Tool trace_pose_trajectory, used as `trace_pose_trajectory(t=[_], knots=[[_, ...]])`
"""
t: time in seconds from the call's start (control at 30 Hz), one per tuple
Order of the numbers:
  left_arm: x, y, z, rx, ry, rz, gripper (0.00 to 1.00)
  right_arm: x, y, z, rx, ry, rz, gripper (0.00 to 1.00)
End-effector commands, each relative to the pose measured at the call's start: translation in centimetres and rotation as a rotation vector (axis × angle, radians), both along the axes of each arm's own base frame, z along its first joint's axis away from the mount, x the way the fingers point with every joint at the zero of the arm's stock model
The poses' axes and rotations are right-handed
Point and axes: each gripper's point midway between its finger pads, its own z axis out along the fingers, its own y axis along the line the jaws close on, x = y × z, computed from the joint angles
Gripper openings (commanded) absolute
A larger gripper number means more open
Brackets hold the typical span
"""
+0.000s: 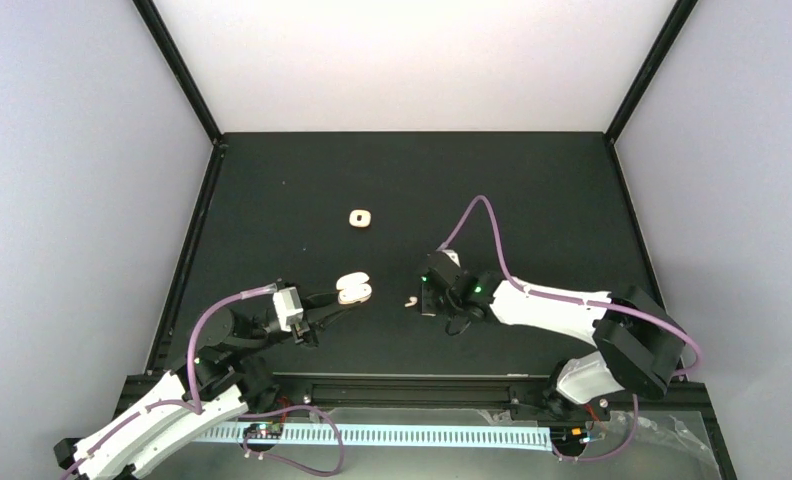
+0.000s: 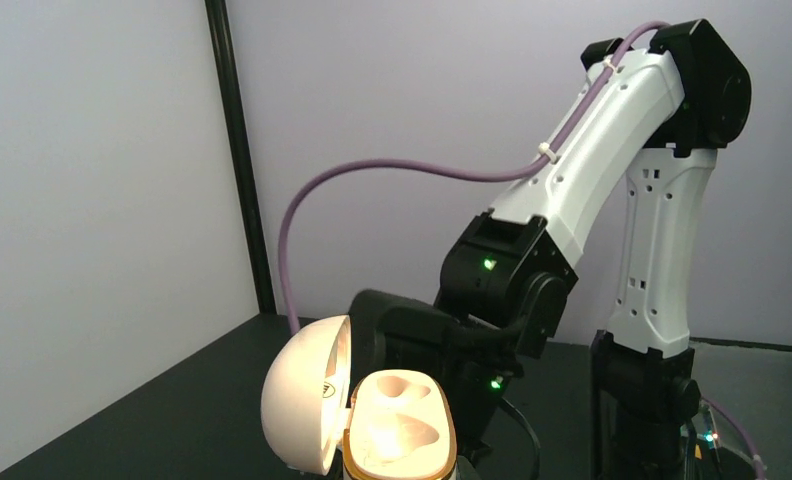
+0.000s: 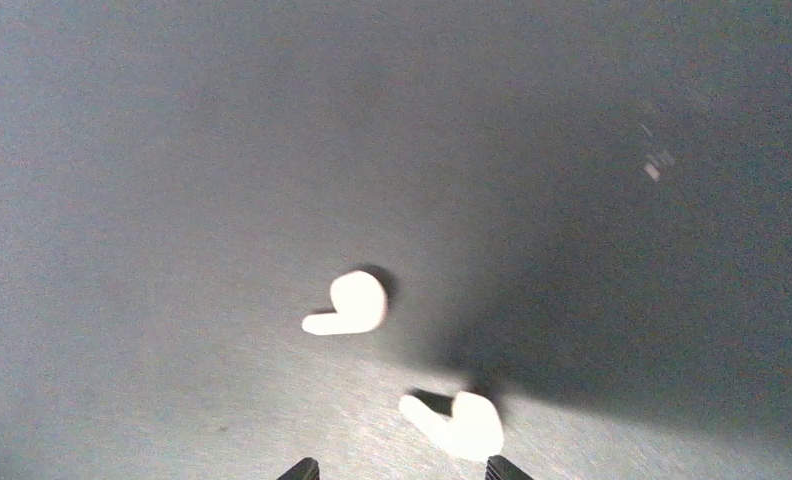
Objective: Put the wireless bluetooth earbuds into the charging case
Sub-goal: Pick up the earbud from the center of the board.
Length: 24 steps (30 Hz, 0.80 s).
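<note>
Above the table [image 1: 532,200], left fingers [image 1: 327,305] pinch the open charging case [image 1: 353,290]; right fingers [image 3: 500,469] spread beside 2 earbuds [image 3: 347,303].

No legible text, brand or number in any view.
- Left wrist view: small dark printed mark [image 2: 329,388] inside open lid of charging case [image 2: 297,410]; too small and blurred to read.
- Top view: white strip [image 1: 392,436] along near edge, below table [image 1: 532,180]; regular tick-like pattern only, numerals not resolvable.
- Top view: second case [image 1: 360,218] too small to tell any marking.
- Right wrist view: nearer earbud [image 3: 462,425] and farther earbud [image 3: 347,305] washed-out white; any marking untellable.
</note>
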Motion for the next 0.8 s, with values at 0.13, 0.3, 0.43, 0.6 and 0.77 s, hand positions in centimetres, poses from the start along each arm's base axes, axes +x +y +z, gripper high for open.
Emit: trace_pose_trajectory(t=[0.13,0.3,0.43,0.6,0.77], knots=[[-0.3,0.5,1.2,-0.029,-0.007,0.003,0.02,-0.5,-3.5,-1.7,0.030,0.071,-0.270,0.43],[-0.3,0.4,1.2,-0.027,-0.009,-0.002,0.02,-0.7,-2.8,-2.5,0.062,0.105,-0.266,0.43],[-0.3,0.3,1.1,-0.020,-0.003,-0.008,0.02,-0.8,-2.1,-2.7,0.085,0.118,-0.251,0.42],[-0.4,0.2,1.0,-0.020,0.001,-0.013,0.02,-0.9,-1.9,-2.6,0.111,0.118,-0.241,0.34],[-0.3,-0.1,0.9,-0.015,0.009,-0.023,0.02,-1.7,-2.9,-3.5,0.103,0.133,-0.264,0.19]])
